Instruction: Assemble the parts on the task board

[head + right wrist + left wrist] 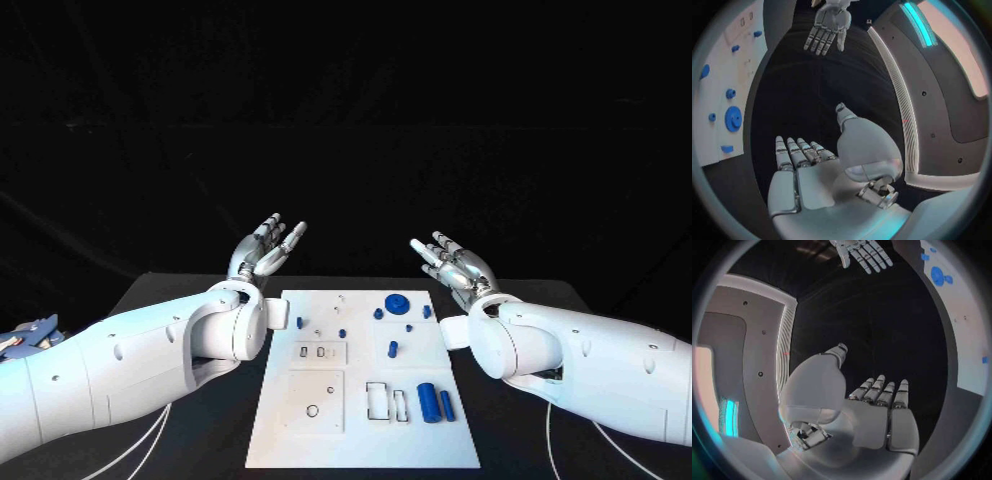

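Flanking task board (361, 400), left hand (268, 247), right hand (453, 260) empty

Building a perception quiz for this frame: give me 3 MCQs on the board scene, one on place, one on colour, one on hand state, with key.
1. Where does the large round disc lie on the task board?
A. near edge
B. far end, toward the right arm
C. off the board

2. What colour are most of the parts on the board?
A. blue
B. red
C. green

3. What do the left hand and right hand hold?
A. each a part
B. the board
C. nothing

Key: 1 B, the disc sits at the far end in the head view. 2 A, most pieces are blue. 3 C, both hands are raised beyond the board, fingers apart and bare.
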Controlling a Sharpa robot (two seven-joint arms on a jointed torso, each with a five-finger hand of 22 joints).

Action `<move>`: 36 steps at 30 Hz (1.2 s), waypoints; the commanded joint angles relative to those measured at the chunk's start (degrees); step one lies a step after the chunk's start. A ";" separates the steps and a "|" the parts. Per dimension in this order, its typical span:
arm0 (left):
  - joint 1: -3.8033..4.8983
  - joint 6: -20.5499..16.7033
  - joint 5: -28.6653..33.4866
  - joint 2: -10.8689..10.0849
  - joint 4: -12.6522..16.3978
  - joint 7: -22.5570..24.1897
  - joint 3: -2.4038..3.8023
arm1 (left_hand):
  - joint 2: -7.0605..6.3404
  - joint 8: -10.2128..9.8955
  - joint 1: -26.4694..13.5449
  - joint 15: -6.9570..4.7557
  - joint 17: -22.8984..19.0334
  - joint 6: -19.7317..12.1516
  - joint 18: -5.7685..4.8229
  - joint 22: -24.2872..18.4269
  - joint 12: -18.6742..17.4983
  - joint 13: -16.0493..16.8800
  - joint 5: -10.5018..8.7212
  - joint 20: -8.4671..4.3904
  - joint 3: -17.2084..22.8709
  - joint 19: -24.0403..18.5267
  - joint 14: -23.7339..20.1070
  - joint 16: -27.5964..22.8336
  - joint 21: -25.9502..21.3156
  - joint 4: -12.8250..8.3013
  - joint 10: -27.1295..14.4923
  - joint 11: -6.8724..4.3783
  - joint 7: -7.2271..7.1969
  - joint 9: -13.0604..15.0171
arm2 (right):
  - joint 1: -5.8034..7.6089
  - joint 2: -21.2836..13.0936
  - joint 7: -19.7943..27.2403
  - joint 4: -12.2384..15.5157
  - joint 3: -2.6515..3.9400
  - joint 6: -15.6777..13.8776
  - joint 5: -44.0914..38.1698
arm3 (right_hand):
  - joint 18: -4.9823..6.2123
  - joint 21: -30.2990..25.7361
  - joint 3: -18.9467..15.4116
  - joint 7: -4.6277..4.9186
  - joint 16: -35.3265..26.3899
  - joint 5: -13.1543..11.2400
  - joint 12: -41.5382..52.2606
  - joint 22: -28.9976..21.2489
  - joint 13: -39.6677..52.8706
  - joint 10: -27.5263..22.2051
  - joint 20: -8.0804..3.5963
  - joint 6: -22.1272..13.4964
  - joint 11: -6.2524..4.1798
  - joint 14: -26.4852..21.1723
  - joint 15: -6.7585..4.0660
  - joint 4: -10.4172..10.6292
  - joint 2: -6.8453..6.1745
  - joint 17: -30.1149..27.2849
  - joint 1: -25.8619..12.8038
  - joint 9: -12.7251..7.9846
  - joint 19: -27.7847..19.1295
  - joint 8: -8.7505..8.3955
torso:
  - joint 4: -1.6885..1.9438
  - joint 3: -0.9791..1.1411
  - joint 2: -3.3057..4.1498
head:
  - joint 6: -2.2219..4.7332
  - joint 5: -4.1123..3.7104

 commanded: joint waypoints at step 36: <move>1.02 9.38 -1.24 -5.69 7.02 2.62 0.04 | -6.01 16.01 10.72 -3.53 12.09 39.87 3.00 5.10 4.50 1.73 0.39 -1.80 10.98 47.77 50.72 16.21 19.94 -3.02 46.21 0.08 6.31 9.48 | 7.46 -0.45 -4.68 -6.73 -2.15 9.74 -47.79 | 5.25 20.02 26.78 6.76 13.61 3.02 3.17 6.30 2.89 55.54 -3.29 46.44 -4.53 57.06 -7.25 -16.47 -10.56 7.83 8.80 7.63 43.10 12.17 | 1.70 1.64 4.69 | -0.76 -2.42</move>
